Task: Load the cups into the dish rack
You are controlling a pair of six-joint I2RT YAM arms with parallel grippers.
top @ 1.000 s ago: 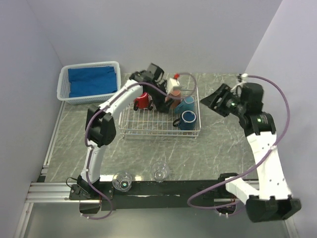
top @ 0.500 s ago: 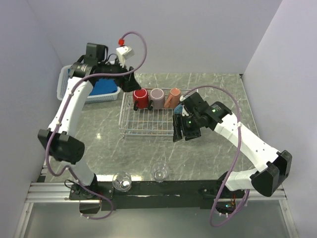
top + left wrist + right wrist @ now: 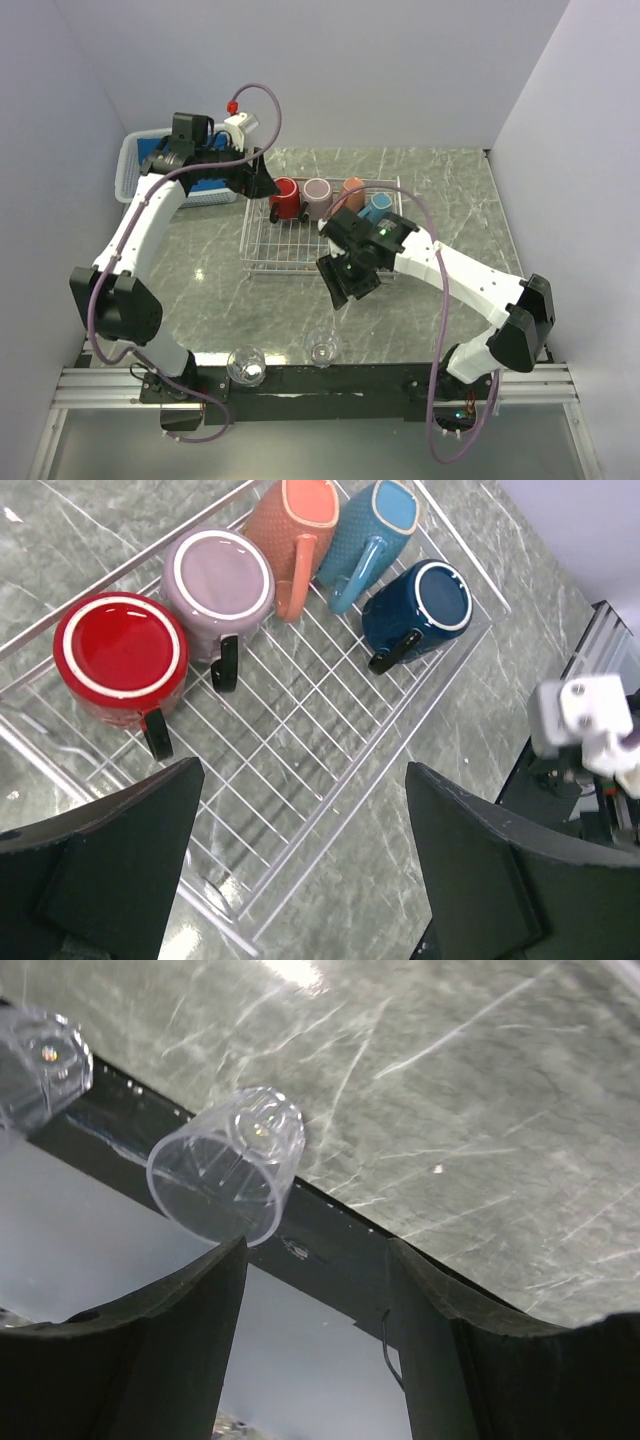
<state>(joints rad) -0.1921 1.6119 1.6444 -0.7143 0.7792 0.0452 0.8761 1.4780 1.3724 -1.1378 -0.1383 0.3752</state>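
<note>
You swung your right gripper (image 3: 338, 284) off the dish rack (image 3: 280, 246) toward the two clear glasses (image 3: 323, 347) at the near edge, jaws apart and empty, left gripper (image 3: 262, 181) gaping above the five racked mugs (image 3: 218, 580).

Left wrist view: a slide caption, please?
Red mug, mauve mug, salmon-orange mug, light-blue mug and navy mug sit in the white wire dish rack.

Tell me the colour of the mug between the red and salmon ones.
A mauve mug, black handle; clearest in the left wrist view.
</note>
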